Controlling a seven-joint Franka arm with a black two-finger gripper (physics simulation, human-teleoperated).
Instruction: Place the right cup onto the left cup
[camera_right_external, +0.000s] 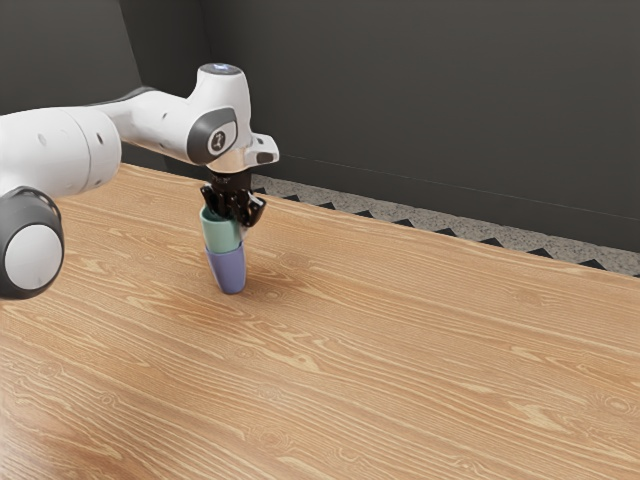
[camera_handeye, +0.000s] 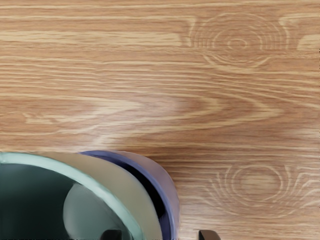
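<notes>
Both upright, mouth-up: green cup (camera_right_external: 221, 235), blue cup (camera_right_external: 229, 272)

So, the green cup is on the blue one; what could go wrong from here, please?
The open gripper straddles the wall of the green cup, so a sideways move could catch it and maybe pull the stack over. Also, a dark gap shows on one side, inside the rim of the blue cup; the upper cup may sit unevenly and tilt if touched.

Mint-green cup (camera_right_external: 221, 232), mouth up, above blue-purple cup (camera_right_external: 229, 272), which stands upright on wooden table (camera_right_external: 400, 380).
</notes>
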